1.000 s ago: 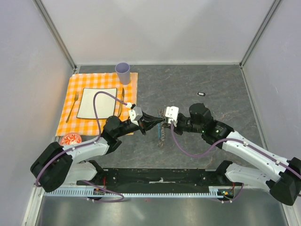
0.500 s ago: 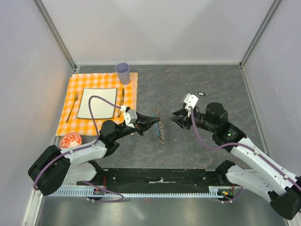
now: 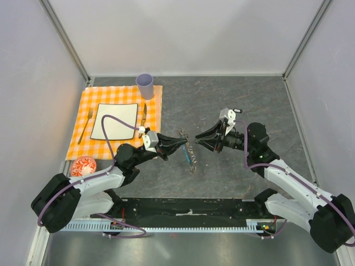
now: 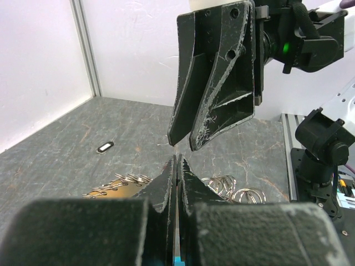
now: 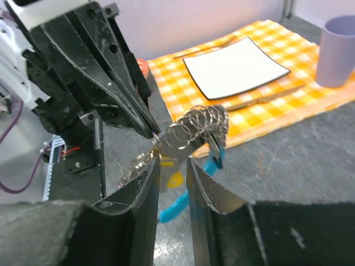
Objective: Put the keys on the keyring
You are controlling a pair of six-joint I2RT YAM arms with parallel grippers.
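Note:
The keyring (image 3: 191, 153), a grey chain loop with a blue section, hangs by the tip of my left gripper (image 3: 184, 142), which is shut on it. In the right wrist view its rings (image 5: 199, 126) hang from the left gripper (image 5: 151, 132), with the blue section (image 5: 176, 206) and a yellow-orange key (image 5: 173, 180) below. My right gripper (image 3: 198, 138) is open and empty, just right of the chain, its jaws (image 5: 173, 166) a narrow gap apart. A black key with a white centre (image 3: 237, 110) lies alone on the table behind it, and shows in the left wrist view (image 4: 105, 147).
An orange checked placemat (image 3: 77, 145) at the left holds a white plate (image 3: 115, 121), a fork (image 3: 87, 124), a knife (image 3: 143, 116) and a purple cup (image 3: 145, 86). A small red-and-white dish (image 3: 83, 164) sits below it. Grey walls enclose the table.
My right gripper has let go of the chain and pulled back to the right, its jaws now open. My left gripper has drawn back slightly left, still on the keyring.

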